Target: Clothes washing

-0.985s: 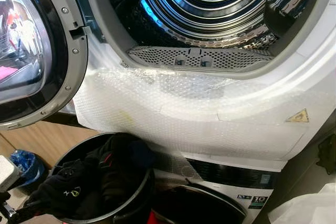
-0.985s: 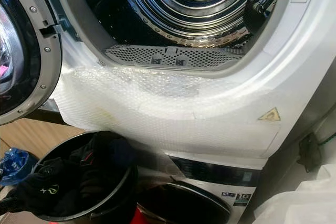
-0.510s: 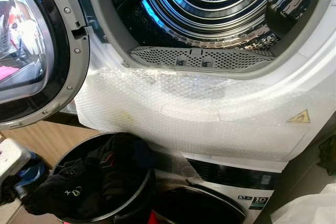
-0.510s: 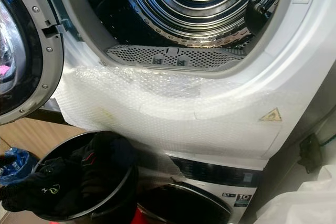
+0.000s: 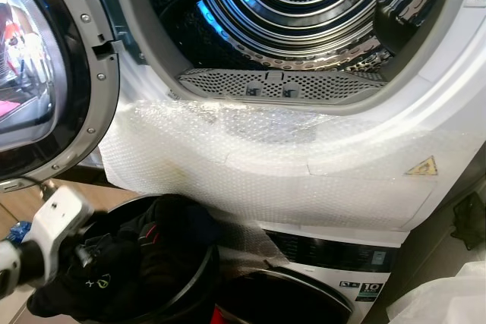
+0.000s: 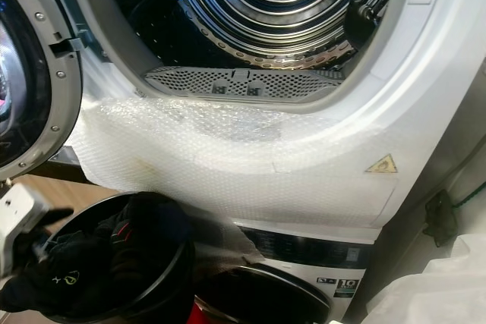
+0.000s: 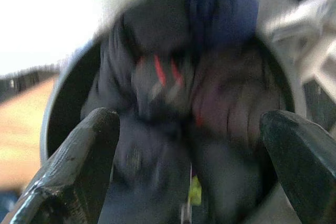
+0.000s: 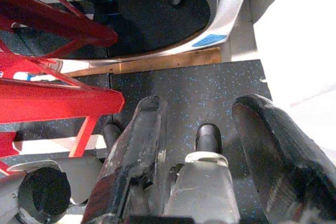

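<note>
A front-loading machine fills the head camera's view, its round door (image 5: 38, 73) swung wide to the robot's left. The steel drum (image 5: 304, 5) looks empty as far as can be seen; no garment lies inside it. A sheet of bubble wrap (image 5: 250, 165) is draped over the white front panel below the opening.

Down at the lower left stands a black bucket (image 5: 194, 290) heaped with dark clothes (image 5: 144, 263), one piece showing red trim. The clothes are all in the bucket, so loading appears not to have begun.

The left arm reaches in from the lower left, its white wrist just beside the bucket's rim. In the blurred left wrist view, the left claw (image 7: 191, 145) hangs right over the heap with its two black fingers (image 7: 79, 156) spread wide, holding nothing.

The right claw (image 8: 202, 145) hangs idle, fingers apart and empty, pointing down at a dark speckled floor (image 8: 178, 87) near a red frame (image 8: 52, 93).

Judging by this, the task is at its start: door open, first grab pending, every garment left to lift into the drum.
</note>
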### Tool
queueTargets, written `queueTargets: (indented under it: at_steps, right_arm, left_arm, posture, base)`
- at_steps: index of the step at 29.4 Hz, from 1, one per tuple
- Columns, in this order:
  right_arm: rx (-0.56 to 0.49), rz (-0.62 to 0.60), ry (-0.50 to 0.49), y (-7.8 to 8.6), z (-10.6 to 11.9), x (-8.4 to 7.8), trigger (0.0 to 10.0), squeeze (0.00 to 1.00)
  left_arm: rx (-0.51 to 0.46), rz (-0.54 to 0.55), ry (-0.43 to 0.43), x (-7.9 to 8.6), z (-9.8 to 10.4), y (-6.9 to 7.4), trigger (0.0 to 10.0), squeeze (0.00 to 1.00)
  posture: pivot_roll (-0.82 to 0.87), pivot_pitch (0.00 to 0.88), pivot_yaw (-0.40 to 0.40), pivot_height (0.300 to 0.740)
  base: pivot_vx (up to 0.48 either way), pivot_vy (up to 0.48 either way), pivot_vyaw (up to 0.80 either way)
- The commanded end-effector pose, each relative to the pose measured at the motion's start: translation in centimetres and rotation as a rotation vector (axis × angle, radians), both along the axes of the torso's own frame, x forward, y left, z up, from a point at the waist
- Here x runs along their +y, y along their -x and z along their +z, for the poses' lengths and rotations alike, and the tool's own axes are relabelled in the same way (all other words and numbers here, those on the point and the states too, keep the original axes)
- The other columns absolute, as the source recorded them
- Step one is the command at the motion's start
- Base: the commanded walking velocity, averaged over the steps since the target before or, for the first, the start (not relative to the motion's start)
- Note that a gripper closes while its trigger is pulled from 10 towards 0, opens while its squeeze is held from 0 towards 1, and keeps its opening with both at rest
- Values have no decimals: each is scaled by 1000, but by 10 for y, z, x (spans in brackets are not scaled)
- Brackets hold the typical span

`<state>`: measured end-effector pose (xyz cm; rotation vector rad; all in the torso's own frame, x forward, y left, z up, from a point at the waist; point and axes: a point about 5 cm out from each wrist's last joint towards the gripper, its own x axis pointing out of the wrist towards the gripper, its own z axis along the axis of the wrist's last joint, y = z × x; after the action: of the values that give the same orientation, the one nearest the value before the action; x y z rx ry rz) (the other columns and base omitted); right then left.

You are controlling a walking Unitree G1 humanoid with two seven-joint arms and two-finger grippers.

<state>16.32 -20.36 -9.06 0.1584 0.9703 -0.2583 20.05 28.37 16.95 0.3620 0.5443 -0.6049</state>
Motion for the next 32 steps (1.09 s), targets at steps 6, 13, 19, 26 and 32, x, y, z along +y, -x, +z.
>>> queueTargets:
  at_steps: [6,13,19,26,32]
  right_arm:
    - [12,18,-13,2,-2,7,10000,0]
    - [-5,19,-17,-4,0,8,10000,0]
    - [0,16,-7,-2,0,3,10000,0]
    - [8,19,-1,1,-1,1,10000,0]
    - [-1,16,8,-1,1,-3,10000,0]
  left_arm:
    - [46,51,-85,24,7,13,10000,0]
    - [119,6,-62,25,-16,11,10000,0]
    - [116,45,-114,35,-20,5,10000,0]
    - [147,44,-103,37,-32,3,10000,0]
    - [166,37,-77,35,-47,0,10000,0]
  posture:
    - [255,0,115,740]
    - [240,0,111,740]
    - [235,0,105,740]
    - [227,0,96,740]
    - [201,0,88,740]
  base:
    - [0,0,0]
    - [0,0,0]
    - [0,0,0]
    - [0,0,0]
    - [0,0,0]
